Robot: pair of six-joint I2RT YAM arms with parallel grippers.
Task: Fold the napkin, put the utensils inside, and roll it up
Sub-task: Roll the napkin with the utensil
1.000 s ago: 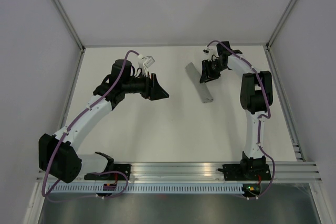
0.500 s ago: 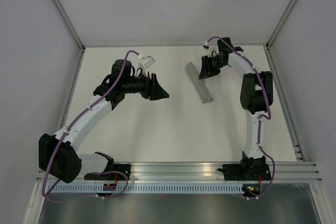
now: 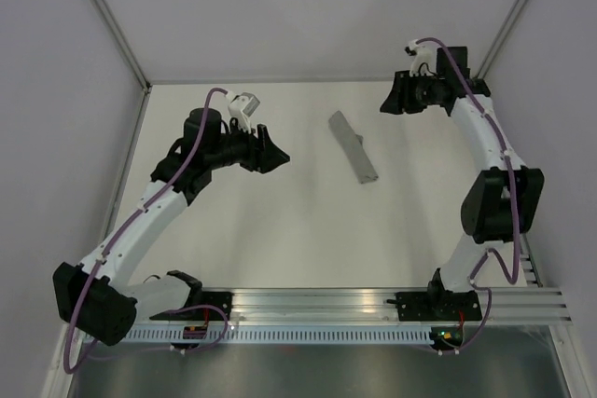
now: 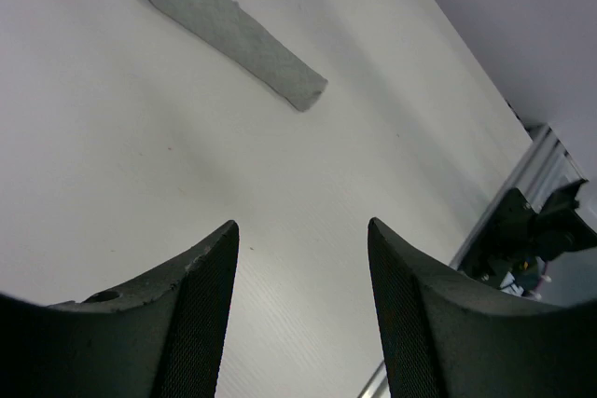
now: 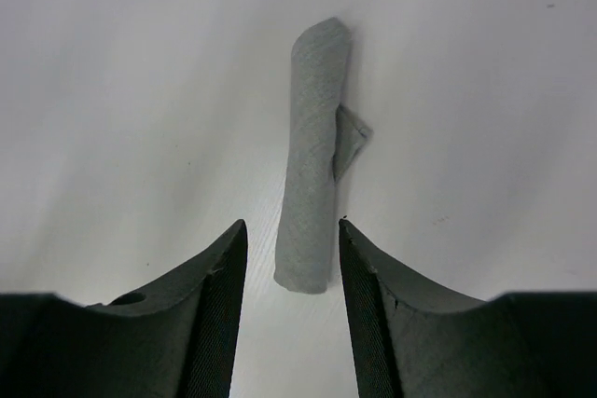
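The napkin lay as a slim grey roll right of centre in the overhead view, slanting from upper left to lower right, alone on the white surface. A second earlier the right end effector had been right at the roll's middle. It had since pulled away to the upper right of the frame, its fingers spread and holding nothing, with the roll well apart from it. That release suggested the rolling was finished, or very nearly. The left end effector had shifted only slightly, staying left of centre, also open and empty, with its camera showing the roll far off in its upper left. In the right wrist view the roll looked tight and even, matte and felt-like, rounded at the far end. A small triangular flap stuck out from its right side, a loose corner that might let it unwind. No utensils showed anywhere; whether they sat inside the roll could not be told.
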